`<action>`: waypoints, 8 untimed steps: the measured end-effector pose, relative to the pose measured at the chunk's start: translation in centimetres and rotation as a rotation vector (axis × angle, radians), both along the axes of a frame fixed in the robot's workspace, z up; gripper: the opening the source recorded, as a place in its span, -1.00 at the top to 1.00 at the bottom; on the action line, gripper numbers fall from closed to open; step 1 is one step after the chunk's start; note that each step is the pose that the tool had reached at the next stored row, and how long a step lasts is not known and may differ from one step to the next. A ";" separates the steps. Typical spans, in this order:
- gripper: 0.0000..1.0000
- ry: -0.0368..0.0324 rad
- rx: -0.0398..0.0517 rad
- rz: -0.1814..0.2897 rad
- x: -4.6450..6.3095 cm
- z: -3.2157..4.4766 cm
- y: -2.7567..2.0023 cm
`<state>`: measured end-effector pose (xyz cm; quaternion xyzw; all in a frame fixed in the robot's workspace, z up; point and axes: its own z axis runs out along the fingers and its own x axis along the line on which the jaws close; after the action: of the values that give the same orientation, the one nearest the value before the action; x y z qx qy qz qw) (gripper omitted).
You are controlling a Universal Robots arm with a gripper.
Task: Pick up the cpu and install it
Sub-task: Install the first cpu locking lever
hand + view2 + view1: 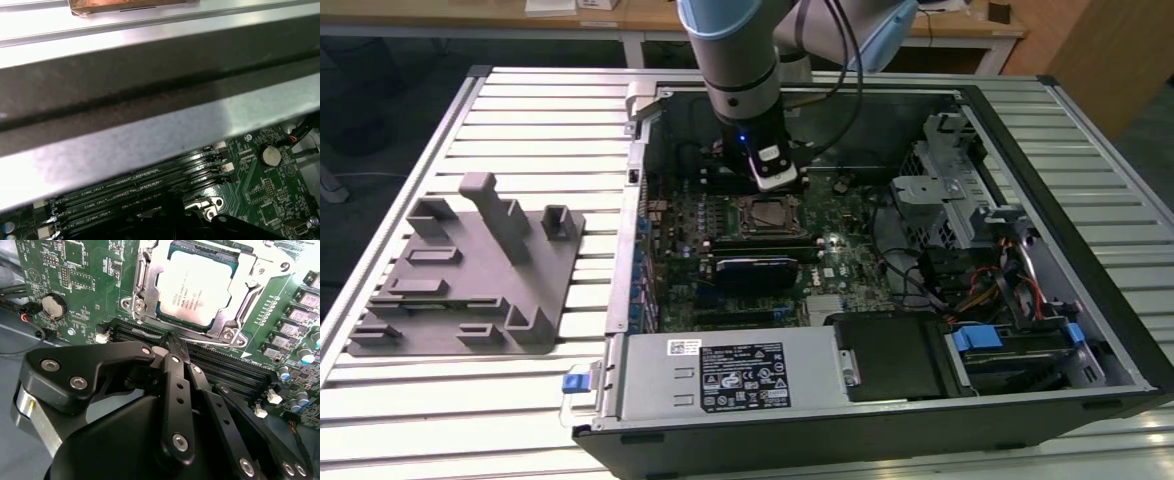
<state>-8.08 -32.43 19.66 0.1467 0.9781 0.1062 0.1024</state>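
The cpu (196, 284) already sits in the socket (150, 305), apparently flush. The end effector (172, 345) hovers just at its six o'clock edge in the second wrist view, fingers pinched together on nothing, likely having let go.

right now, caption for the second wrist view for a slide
Shut gripper poised beside the cpu, which sits in the motherboard socket.

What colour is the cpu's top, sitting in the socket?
Silvery-white metal with faint print, best seen in the second wrist view: the cpu.
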 end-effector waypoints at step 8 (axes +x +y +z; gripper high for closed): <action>0.79 -0.0075 -0.0002 0.000 0.0 -0.13 -0.31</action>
<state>-8.05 -32.74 19.54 0.1463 0.9777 0.1067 0.1061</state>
